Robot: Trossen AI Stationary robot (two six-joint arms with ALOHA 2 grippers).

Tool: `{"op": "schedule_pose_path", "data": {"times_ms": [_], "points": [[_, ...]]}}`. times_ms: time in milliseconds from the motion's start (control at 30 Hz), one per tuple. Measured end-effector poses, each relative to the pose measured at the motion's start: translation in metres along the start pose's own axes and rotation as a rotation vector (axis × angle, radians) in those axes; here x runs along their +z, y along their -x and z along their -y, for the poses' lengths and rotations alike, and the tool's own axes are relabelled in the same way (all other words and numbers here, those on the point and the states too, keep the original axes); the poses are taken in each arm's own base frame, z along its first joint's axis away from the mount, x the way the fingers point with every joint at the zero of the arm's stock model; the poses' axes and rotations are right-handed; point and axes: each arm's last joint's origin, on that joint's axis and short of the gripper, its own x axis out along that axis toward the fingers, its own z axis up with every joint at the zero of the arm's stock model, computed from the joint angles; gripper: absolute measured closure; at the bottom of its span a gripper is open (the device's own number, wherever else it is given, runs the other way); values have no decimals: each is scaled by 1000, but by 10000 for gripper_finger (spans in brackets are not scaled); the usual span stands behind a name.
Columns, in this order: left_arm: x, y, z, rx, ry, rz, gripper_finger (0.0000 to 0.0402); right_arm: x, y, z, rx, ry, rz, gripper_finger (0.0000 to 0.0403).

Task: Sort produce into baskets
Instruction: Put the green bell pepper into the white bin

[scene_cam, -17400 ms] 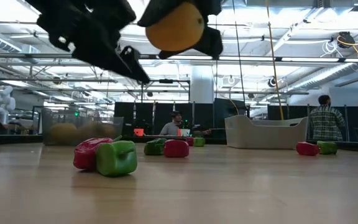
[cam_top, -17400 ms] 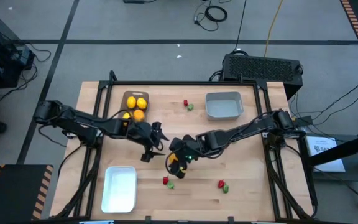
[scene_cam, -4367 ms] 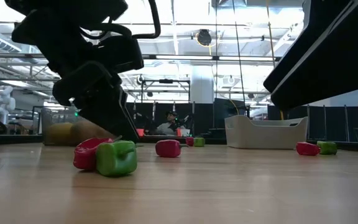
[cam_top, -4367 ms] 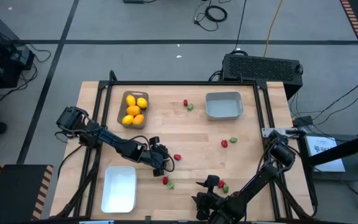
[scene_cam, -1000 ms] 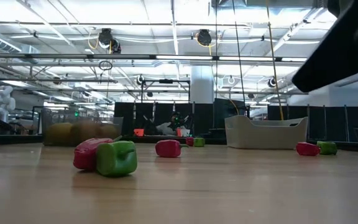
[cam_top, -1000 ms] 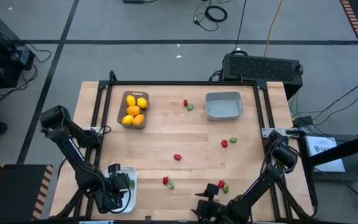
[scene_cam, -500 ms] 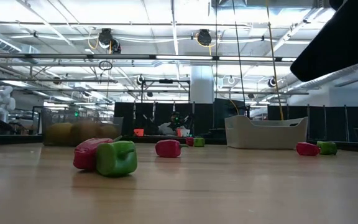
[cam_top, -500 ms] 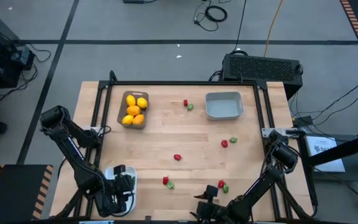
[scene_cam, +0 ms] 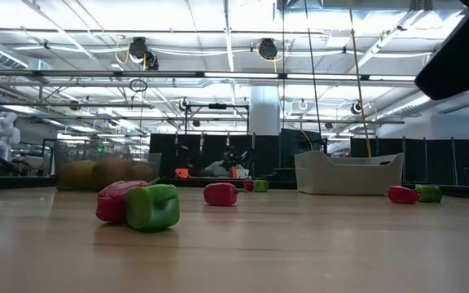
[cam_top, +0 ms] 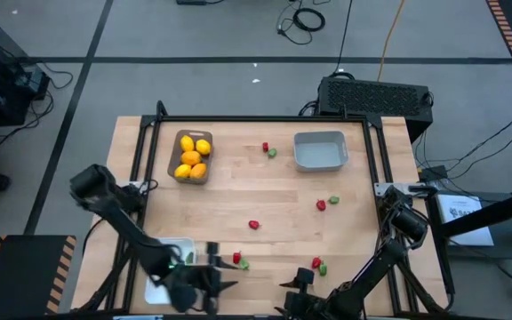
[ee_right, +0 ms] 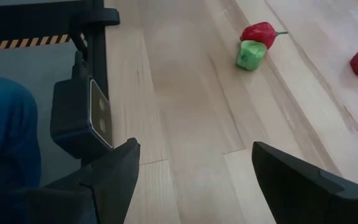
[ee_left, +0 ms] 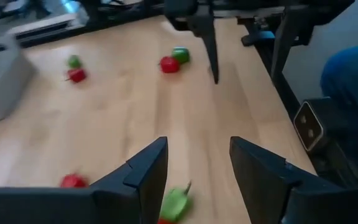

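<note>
Roughly, the fruit half of the job looks done. The yellow and orange fruits (cam_top: 191, 157) sit packed together in the brown-grey basket (cam_top: 175, 142) at about 10 o'clock on the surface (cam_top: 238, 191), and I see none loose.

The small pieces are what is left. A red and green pair (cam_top: 268, 149) lies at 12 o'clock and a lone red berry (cam_top: 254, 225) near the middle. A second pair (cam_top: 327, 203) sits at 3 o'clock, a third pair (cam_top: 239, 260) at 6 o'clock and a fourth pair (cam_top: 317, 264) at 5 o'clock. All of them are out on bare wood.

The grey-blue basket (cam_top: 320, 164) at 1 o'clock holds nothing. The white basket (cam_top: 182, 243) at 7 o'clock is mostly hidden under my left arm, so I cannot tell what is in it.

Up close, the pieces look like glossy moulded plastic, blocky with rounded edges, the red ones with a short stem. The fruits are smooth ovals. The baskets are shallow, round-cornered tubs, and the surface is pale planked wood.

My left hand (cam_top: 210, 277) hovers between the white basket and the 6 o'clock pair, fingers parted with nothing between them. My right hand (cam_top: 297, 284) waits at the near edge by the 5 o'clock pair, spread wide and empty.
</note>
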Motion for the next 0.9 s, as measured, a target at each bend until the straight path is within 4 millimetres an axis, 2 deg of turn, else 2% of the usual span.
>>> {"op": "schedule_pose_path", "data": {"times_ms": [200, 367, 600, 900], "points": [[-18, -54, 1, -96, 17, 2, 222, -2, 2, -1, 5, 6, 0, 106], [-34, -82, 5, -161, 54, 20, 222, -3, 3, -2, 4, 12, -2, 106], [-50, -100, 5, -165, 58, 9, 222, -7, -1, -2, -8, 25, -9, 106], [-52, -107, -1, -143, 67, 6, 222, -18, -11, -2, -26, 46, -27, 106]]}}
